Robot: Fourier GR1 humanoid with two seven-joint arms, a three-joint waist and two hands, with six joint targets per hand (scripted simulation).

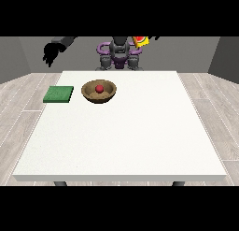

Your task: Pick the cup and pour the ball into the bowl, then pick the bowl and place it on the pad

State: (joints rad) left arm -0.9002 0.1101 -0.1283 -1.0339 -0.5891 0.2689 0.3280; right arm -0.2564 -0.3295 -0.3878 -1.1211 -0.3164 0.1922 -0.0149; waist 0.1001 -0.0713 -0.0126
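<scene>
A brown wooden bowl (pixel 98 92) stands on the white table (pixel 126 141) at the back left, with the red ball (pixel 99 89) lying inside it. The green pad (pixel 59 94) lies flat to the left of the bowl, a short gap between them. A yellow cup (pixel 140 41) with a red inside hangs tilted in the air beside the robot's torso, high above the table. It is held by the hand at the view's right (pixel 155 38), of which only a dark sliver shows at the scene's top edge. The hand at the view's left (pixel 50 52) is raised beyond the table's back left corner, its fingers hanging relaxed and holding nothing.
The robot's torso (pixel 119 57) stands behind the table's far edge. The table's front edge runs near the bottom of the scene, and grey plank floor (pixel 18 108) surrounds it on both sides.
</scene>
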